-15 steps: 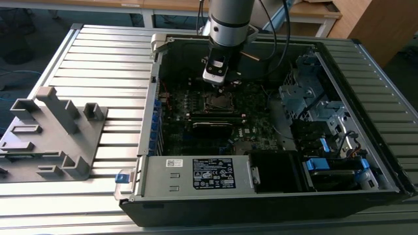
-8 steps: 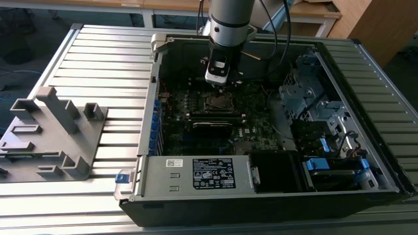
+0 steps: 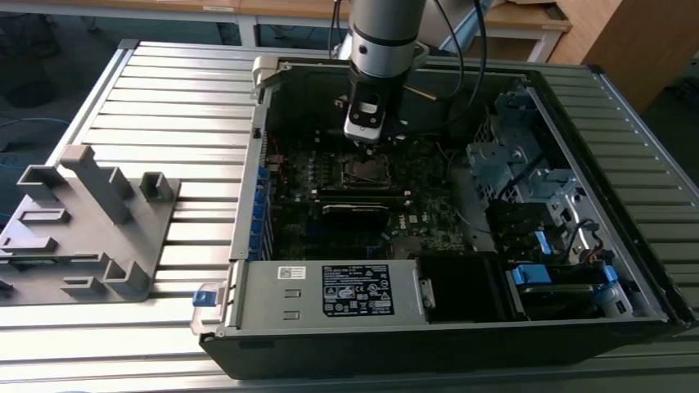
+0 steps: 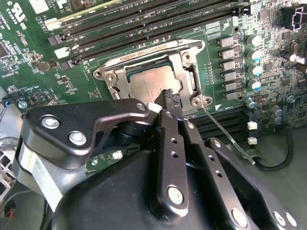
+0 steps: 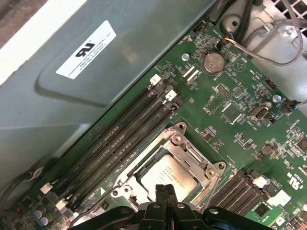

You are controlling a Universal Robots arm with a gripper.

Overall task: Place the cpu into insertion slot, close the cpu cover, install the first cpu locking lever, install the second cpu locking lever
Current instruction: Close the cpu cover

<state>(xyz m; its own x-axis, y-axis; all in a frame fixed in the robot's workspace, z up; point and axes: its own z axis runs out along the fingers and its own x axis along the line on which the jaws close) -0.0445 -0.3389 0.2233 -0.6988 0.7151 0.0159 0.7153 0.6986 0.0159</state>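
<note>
We found the cpu (image 4: 148,84) lying flat in its socket on the motherboard (image 4: 29,48). Its dull grey top showed through the window of the cpu cover (image 4: 144,56), and as far as we could judge the frame lay down over the chip. A thin wire locking lever (image 4: 225,133) ran out from the socket's corner across the board, its hooked end free. We therefore took the lever for unlatched and judged the levers to be the step in hand.

To do that step well, we thought the push should land on the lever's shaft near the hook. It should go down and then sideways under the catch, with steady force so the springy wire could not slip off. The tips should stay clear of the chip's top and of the capacitors (image 4: 254,55) beside the socket.

The end effector (image 4: 170,98) was drawn narrow, its fingers together with nothing between them. Its tip hung over the socket's edge, just beside the cpu and near the lever's root. We could not tell whether it touched the cover.

In the exterior view the arm reached down into the open computer case (image 3: 242,221), which stood on the slatted worktop (image 3: 164,98). A grey fixture (image 3: 93,213) sat well apart at the exterior view's left.
</note>
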